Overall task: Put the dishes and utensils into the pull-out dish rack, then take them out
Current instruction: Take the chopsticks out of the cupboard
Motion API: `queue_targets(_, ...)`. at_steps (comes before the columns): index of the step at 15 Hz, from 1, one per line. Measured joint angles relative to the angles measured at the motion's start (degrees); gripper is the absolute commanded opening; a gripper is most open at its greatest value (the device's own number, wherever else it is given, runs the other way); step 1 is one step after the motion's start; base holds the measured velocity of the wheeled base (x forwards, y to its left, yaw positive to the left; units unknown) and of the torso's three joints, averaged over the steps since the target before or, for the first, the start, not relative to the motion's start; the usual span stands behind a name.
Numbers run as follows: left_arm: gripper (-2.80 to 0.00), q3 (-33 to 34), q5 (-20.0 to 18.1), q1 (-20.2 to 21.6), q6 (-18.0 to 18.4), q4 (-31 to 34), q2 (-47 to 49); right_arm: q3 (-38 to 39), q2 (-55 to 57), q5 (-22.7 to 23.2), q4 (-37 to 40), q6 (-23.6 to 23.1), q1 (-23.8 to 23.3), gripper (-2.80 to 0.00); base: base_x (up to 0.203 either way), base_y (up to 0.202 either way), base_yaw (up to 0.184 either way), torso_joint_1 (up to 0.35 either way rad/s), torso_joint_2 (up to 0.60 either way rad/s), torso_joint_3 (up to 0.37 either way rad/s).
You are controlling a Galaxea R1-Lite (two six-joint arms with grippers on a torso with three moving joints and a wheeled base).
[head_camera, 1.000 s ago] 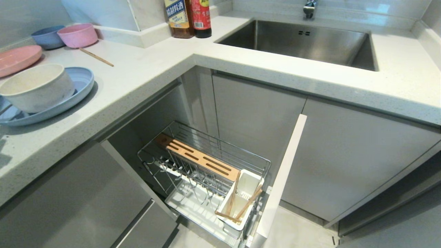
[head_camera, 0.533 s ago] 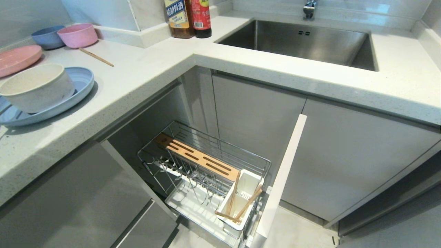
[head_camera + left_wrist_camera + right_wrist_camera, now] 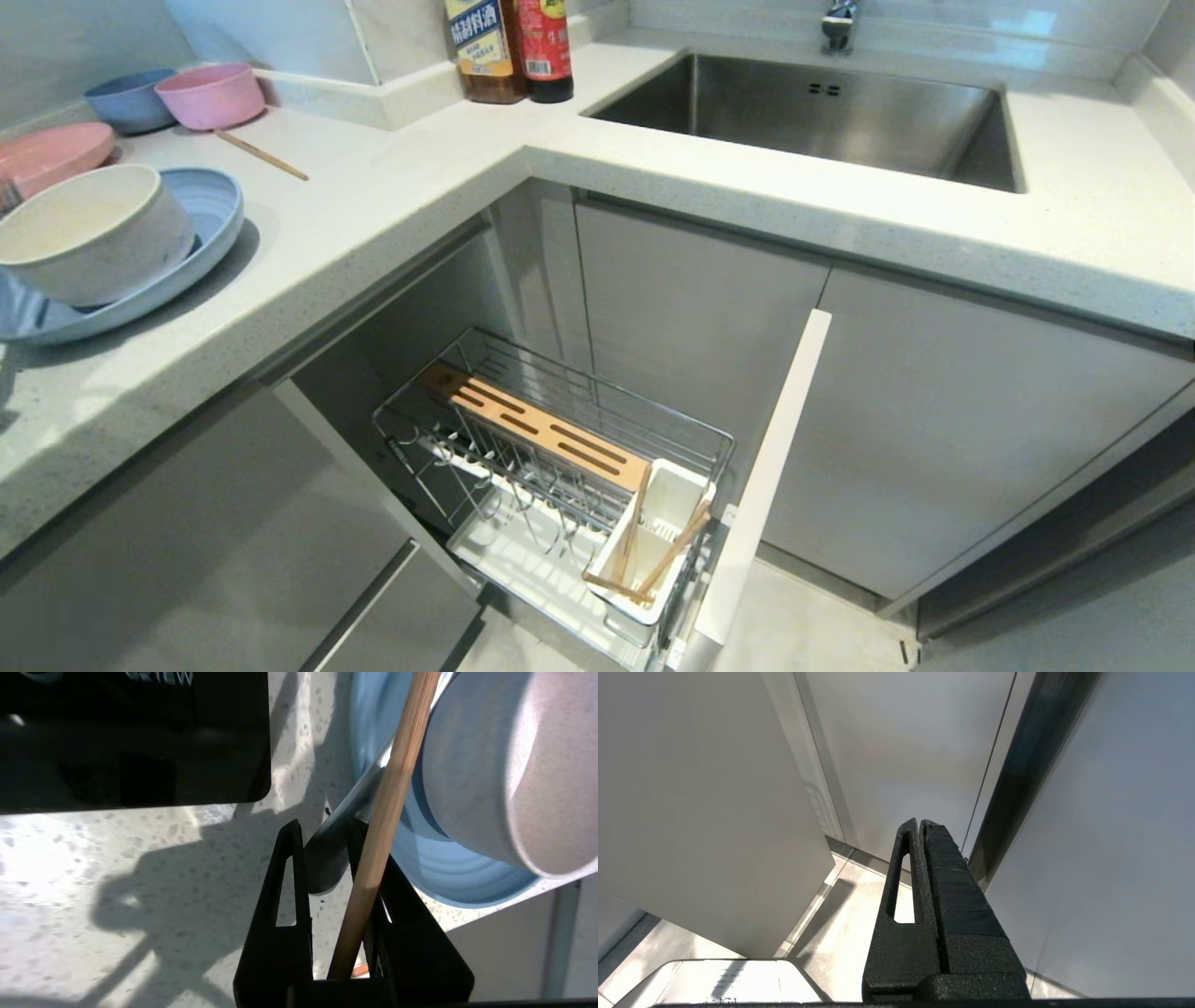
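— What moved since a moment ago?
— The plate [image 3: 213, 217] and the bowl [image 3: 93, 233] on it have slid a little toward the left edge of the head view. They still sit on the counter [image 3: 392, 196], upper left.

— And your left gripper [image 3: 322, 826]?
— In its wrist view, the fingers are drawn close, pinching the fork [image 3: 327, 863] by its handle end at the plate's rim. A chopstick [image 3: 387, 812] runs up between the fingers too, across the bowl's side.

— The rack [image 3: 597, 392]?
— Pulled out, lower centre. Three chopsticks [image 3: 635, 523] lean in its white cup [image 3: 611, 565]. One more lies on the counter by the pink bowl [image 3: 210, 93].

— The right gripper [image 3: 922, 823]?
— Pressed together, holding nothing, down by the cabinet fronts.
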Motion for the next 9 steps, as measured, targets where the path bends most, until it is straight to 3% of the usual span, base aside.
queue_targets(3,-2.8,0.09,-2.69,0.7,-1.32,0.0,1.0,0.0,0.0,0.0,0.0,0.0,0.0,-2.8,0.0,0.0,0.0,0.0,0.0,0.0)
queue_targets(9,-2.8,-0.4,-2.54,1.86,-1.46,-0.01,1.3,0.0,0.0,0.0,0.0,0.0,0.0,-2.8,0.0,0.0,0.0,0.0,0.0,0.0)
